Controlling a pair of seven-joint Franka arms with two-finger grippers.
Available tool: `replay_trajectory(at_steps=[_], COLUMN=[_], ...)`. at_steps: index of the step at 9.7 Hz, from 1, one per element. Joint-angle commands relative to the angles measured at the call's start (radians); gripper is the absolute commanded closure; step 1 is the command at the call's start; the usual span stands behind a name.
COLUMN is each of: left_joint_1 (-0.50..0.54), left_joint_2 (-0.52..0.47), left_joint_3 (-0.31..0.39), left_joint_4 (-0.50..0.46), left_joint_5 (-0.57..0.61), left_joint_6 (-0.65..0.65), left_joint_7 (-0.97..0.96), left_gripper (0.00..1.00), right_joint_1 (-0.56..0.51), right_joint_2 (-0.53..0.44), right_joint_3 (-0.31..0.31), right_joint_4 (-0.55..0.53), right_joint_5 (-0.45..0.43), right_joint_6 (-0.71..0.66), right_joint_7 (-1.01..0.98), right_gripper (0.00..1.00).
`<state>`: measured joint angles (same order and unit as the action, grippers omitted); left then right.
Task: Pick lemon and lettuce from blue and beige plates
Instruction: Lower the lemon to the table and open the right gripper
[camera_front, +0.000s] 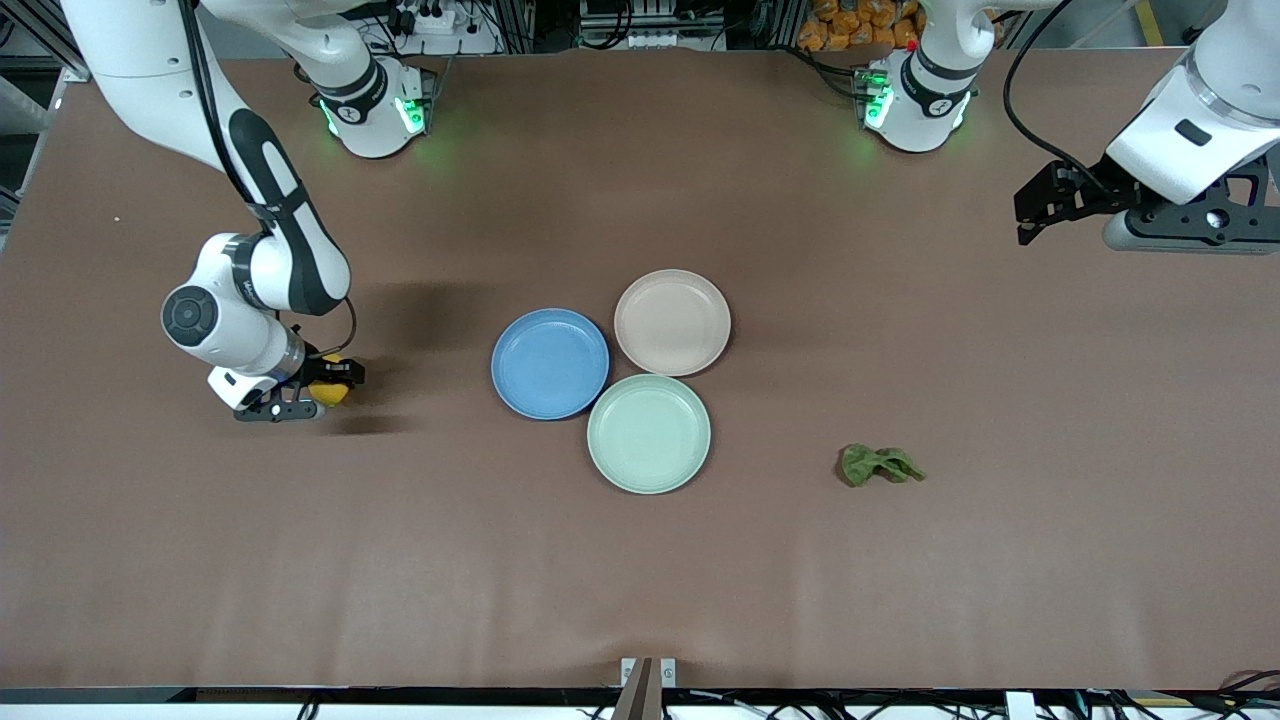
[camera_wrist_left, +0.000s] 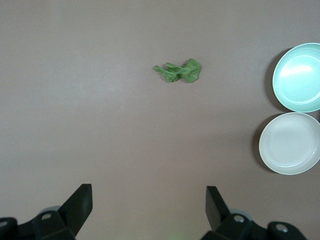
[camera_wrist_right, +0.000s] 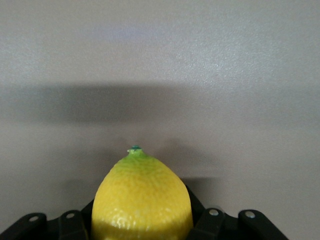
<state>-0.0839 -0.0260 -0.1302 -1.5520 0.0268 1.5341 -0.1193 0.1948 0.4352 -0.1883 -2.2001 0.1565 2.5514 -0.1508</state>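
From the high front camera, three round shallow plates sit touching in a cluster mid-table: one medium blue plate (camera_front: 550, 363), one pale pinkish-beige plate (camera_front: 672, 322) and one mint-green plate (camera_front: 649, 433), all three bare. One small oval yellow lemon (camera_front: 329, 392) is clamped in the right gripper (camera_front: 322, 384), low over the brown table (camera_front: 640, 560) toward the right arm's end. One crumpled dark green lettuce leaf (camera_front: 880, 465) lies on the table toward the left arm's end, apart from the plates. The left gripper (camera_front: 1040, 215) hangs high there, waiting. The left wrist view shows its two black fingers (camera_wrist_left: 80, 205) spread wide with nothing between them, plus the lettuce (camera_wrist_left: 179, 71) and two plates. The right wrist view shows the lemon (camera_wrist_right: 142, 200) pinched between the fingers.
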Motion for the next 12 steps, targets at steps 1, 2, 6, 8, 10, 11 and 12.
replay_trajectory(at_steps=[1, 2, 6, 8, 10, 11, 12], left_joint_1=[0.007, 0.007, 0.010, 0.015, 0.015, 0.013, 0.015], left_joint_2=[0.003, 0.005, 0.006, 0.006, 0.011, 0.011, 0.009], left_joint_3=[-0.006, -0.006, -0.003, -0.002, -0.003, -0.005, -0.006], left_joint_4=[0.020, 0.020, 0.015, 0.017, 0.018, 0.018, 0.023], left_joint_5=[-0.013, -0.013, -0.052, -0.070, -0.067, -0.067, -0.067], left_joint_6=[-0.020, -0.020, -0.020, -0.020, -0.020, -0.020, -0.020], left_joint_7=[0.014, 0.013, 0.012, 0.012, 0.021, 0.017, 0.023], left_gripper=[0.00, 0.00, 0.00, 0.00, 0.00, 0.00, 0.00], right_joint_1=[0.006, 0.006, 0.009, 0.012, 0.002, 0.000, -0.001], right_joint_2=[0.002, 0.007, 0.010, 0.004, -0.001, -0.003, -0.004], right_joint_3=[0.001, 0.001, 0.001, 0.001, 0.000, 0.000, -0.008], right_joint_4=[-0.013, -0.007, 0.013, 0.072, 0.170, 0.213, 0.256], right_joint_5=[0.034, 0.034, 0.035, 0.037, 0.040, 0.040, 0.040], right_joint_6=[0.015, 0.013, -0.002, -0.112, -0.268, -0.328, -0.382], right_joint_7=[-0.030, -0.027, -0.018, -0.018, -0.018, -0.018, -0.018], right_gripper=[0.47, 0.38, 0.00, 0.00, 0.00, 0.00, 0.00])
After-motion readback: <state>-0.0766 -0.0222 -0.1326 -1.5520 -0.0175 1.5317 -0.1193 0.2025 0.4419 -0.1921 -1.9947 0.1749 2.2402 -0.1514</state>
